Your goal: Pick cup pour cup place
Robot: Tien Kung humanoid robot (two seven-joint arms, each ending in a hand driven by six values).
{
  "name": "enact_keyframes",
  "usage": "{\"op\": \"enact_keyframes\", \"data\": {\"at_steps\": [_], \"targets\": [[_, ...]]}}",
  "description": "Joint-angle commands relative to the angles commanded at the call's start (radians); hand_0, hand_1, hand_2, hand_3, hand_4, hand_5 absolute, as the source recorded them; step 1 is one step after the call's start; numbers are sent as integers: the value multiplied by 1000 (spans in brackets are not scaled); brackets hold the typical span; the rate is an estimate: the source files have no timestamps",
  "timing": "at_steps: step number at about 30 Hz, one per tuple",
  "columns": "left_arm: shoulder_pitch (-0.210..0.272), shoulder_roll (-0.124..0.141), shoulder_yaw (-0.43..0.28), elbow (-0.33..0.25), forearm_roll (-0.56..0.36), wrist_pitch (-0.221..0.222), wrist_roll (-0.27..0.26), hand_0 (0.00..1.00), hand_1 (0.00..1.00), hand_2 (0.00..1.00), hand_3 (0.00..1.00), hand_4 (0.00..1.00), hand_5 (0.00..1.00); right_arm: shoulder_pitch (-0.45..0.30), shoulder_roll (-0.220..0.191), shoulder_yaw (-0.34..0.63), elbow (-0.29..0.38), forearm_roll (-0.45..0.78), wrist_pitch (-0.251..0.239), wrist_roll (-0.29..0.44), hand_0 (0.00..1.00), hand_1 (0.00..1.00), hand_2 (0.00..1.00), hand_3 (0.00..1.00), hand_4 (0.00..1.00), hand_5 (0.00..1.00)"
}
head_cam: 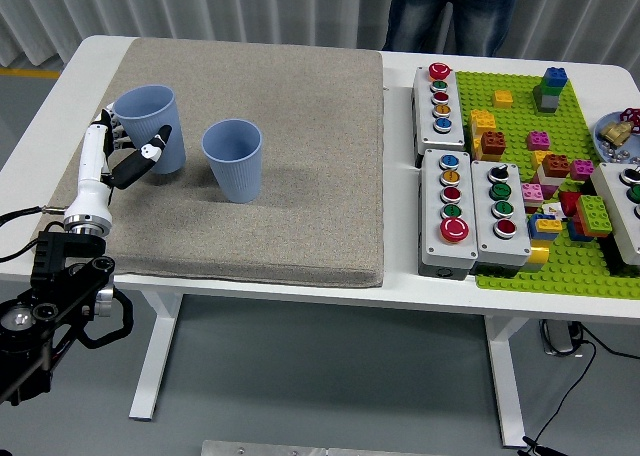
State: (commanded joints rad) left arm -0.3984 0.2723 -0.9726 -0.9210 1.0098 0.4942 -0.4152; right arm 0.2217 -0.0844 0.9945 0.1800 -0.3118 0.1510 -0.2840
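Left hand wraps the held blue cup at mid-wall, thumb in front, fingers behind; cup near upright on the grey mat's left side. Second blue cup stands just beside, apart. Ribbed, tapered plastic: likely light, slightly flexible. Grip mid-body, gently; squeezing could buckle it. Mat looks coarse, cushioned. White desk beneath.

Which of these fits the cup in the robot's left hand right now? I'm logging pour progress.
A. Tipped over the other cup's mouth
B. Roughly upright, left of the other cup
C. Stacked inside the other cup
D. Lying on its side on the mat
B: the left hand grips the held cup roughly upright, mouth up, apart from and left of the free cup standing on the grey mat.
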Motion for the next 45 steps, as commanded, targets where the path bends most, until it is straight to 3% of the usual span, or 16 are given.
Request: {"op": "enact_keyframes", "data": {"at_steps": [10, 19, 20, 25, 26, 37, 38, 45], "targets": [[25, -26, 0, 42, -1, -2, -33, 511, 540, 648, 597, 550, 116, -4, 4, 3, 0, -7, 1, -3, 772, 705, 753, 632, 215, 220], [34, -29, -7, 26, -13, -19, -74, 522, 548, 656, 600, 566, 131, -1, 3, 4, 0, -6, 3, -3, 772, 704, 753, 632, 215, 224], [35, -29, -7, 24, -13, -20, -77, 534, 571, 693, 608, 639, 218, -1, 2, 4, 0, -5, 3, -3, 772, 705, 753, 633, 214, 224], [38, -30, -11, 14, -2, -32, -93, 534, 571, 693, 608, 639, 218, 1, 2, 5, 0, -6, 3, -4, 772, 705, 753, 633, 214, 224], [38, -30, -11, 14, -1, -33, -94, 535, 578, 704, 614, 682, 250, 1, 2, 5, 0, -6, 3, -4, 772, 705, 753, 633, 214, 224], [30, -47, -20, 34, 47, -12, -107, 543, 586, 711, 616, 681, 260, 5, 2, 4, 0, -3, 4, -3, 772, 705, 753, 633, 213, 224], [29, -49, -20, 35, 49, -10, -108, 546, 585, 710, 623, 711, 306, 5, 2, 4, 0, -3, 4, -3, 772, 705, 752, 632, 214, 223], [32, -54, -14, 48, 64, -4, -115, 549, 586, 711, 621, 695, 281, 5, 2, 3, 0, -3, 4, -3, 772, 704, 751, 632, 214, 222]]}}
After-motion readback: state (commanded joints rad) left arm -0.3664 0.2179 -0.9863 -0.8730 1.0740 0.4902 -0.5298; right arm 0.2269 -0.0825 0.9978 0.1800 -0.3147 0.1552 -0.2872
